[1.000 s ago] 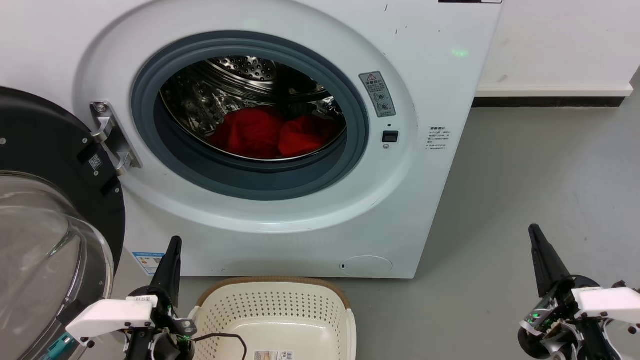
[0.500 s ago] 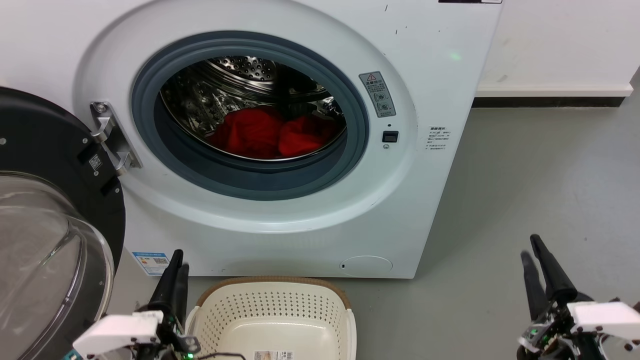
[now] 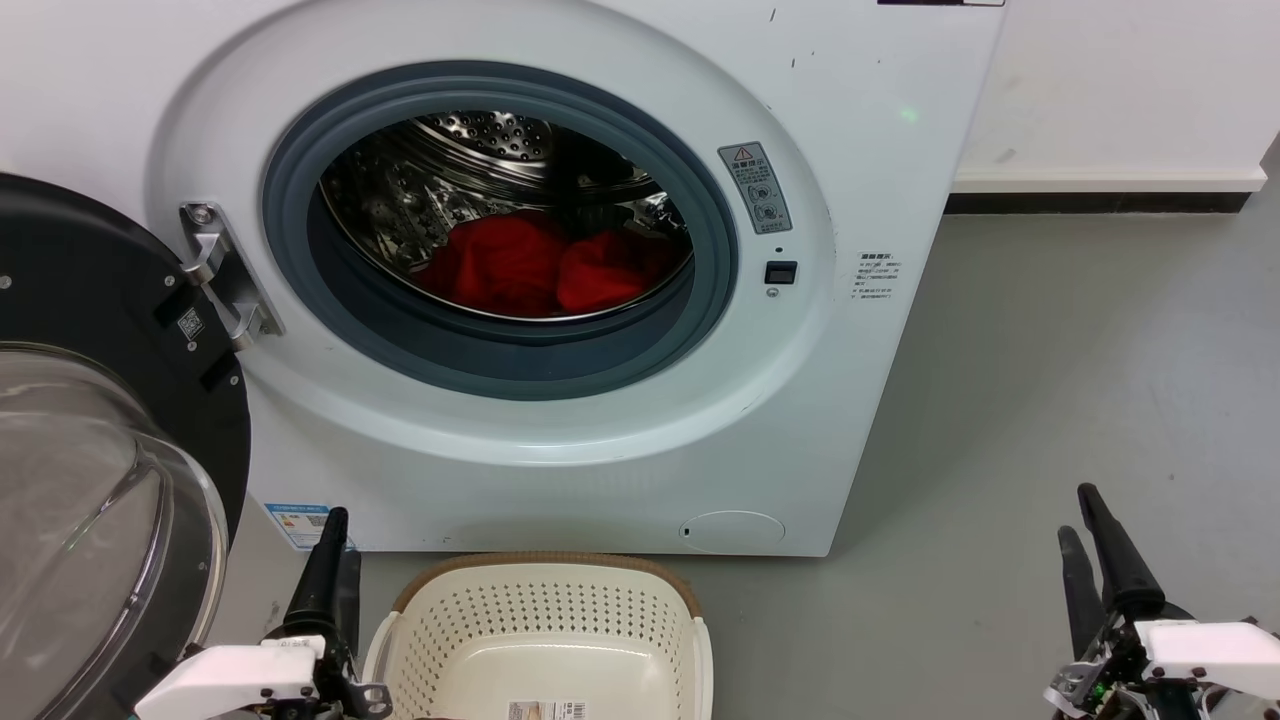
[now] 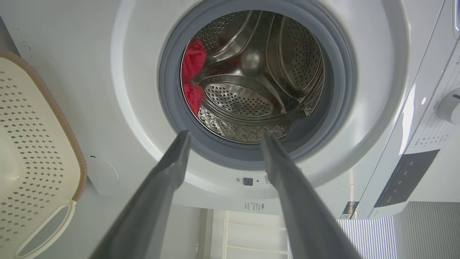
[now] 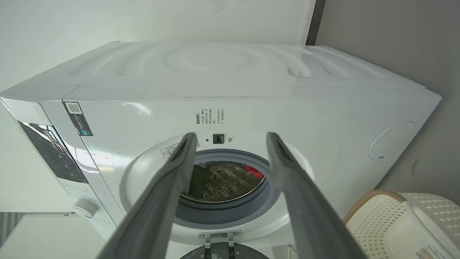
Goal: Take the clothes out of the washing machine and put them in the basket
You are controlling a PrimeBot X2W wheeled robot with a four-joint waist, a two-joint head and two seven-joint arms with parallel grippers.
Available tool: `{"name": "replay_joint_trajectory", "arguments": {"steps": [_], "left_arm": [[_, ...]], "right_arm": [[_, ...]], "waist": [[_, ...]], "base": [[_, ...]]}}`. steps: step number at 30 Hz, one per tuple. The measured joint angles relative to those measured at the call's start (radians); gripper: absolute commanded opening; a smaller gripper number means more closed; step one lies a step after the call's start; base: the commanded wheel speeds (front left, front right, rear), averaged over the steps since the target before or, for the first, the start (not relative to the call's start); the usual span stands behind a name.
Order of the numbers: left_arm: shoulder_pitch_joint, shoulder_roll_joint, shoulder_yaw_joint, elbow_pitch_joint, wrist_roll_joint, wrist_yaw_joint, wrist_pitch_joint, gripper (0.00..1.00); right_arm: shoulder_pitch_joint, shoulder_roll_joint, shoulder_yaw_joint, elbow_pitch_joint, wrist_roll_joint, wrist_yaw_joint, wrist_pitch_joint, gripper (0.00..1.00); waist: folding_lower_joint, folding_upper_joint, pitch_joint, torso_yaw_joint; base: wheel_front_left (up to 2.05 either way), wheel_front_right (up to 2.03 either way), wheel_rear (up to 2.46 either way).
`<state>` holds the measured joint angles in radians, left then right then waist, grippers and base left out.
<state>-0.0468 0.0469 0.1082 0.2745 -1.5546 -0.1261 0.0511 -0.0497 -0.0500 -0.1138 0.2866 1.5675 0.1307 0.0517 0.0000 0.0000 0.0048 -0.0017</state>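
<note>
Two clothes [image 3: 510,265] inside washing machine [image 3: 860,150], well beyond spread left fingers [image 3: 320,570] and right fingers [image 3: 1115,555]

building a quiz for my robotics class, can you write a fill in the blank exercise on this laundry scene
1. The bright red fabric clothes lie inside the perforated steel ____ of the large white front-loading washing machine.
2. The black-framed round glass door stands ____.
3. The low oval cream plastic basket has a woven-look rim coloured ____.
4. The left end effector and right end effector are both ____, holding nothing.
Missing words: drum; open; brown; open
</note>
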Motion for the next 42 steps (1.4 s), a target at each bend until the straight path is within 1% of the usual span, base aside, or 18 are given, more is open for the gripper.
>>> {"name": "replay_joint_trajectory", "arguments": {"steps": [6,9,15,22,28,38,42], "left_arm": [[0.000,0.000,0.027,-0.002,0.078,0.000,-0.027,1.00],[0.000,0.000,0.039,-0.009,0.121,0.000,-0.039,1.00],[0.000,0.000,0.060,-0.035,0.236,0.002,-0.064,1.00],[0.000,0.000,0.058,-0.103,0.388,0.032,-0.090,1.00],[0.005,0.001,0.033,-0.166,0.512,0.055,-0.109,1.00],[0.034,0.001,-0.011,-0.215,0.702,0.056,-0.143,1.00],[0.040,0.001,-0.029,-0.233,0.764,0.069,-0.154,1.00]], "right_arm": [[0.002,0.001,-0.034,0.008,-0.104,0.000,-0.026,1.00],[0.002,0.002,-0.043,0.006,-0.178,0.000,-0.038,1.00],[0.002,0.002,-0.051,-0.042,-0.373,0.000,-0.062,1.00],[0.003,0.003,-0.037,-0.126,-0.594,0.000,-0.088,1.00],[0.010,0.003,-0.002,-0.206,-0.825,0.000,-0.109,1.00],[0.014,0.003,0.016,-0.268,-1.019,0.000,-0.141,1.00],[0.015,0.003,0.021,-0.287,-1.086,0.000,-0.154,1.00]], "waist": [[0.0000,0.0000,0.000,-0.002],[0.0000,0.0000,0.000,-0.003],[0.0000,0.0000,0.002,-0.006],[0.0000,0.0000,0.005,-0.009],[0.0000,0.0000,0.009,-0.012],[0.0000,0.0000,0.013,-0.015],[0.0000,0.0000,0.014,-0.014]], "base": [[0.00,0.00,0.00],[0.00,0.00,0.00],[0.00,0.00,0.00],[0.00,0.00,0.00],[0.00,0.00,0.00],[0.00,0.00,0.00],[0.00,0.00,0.00]]}}
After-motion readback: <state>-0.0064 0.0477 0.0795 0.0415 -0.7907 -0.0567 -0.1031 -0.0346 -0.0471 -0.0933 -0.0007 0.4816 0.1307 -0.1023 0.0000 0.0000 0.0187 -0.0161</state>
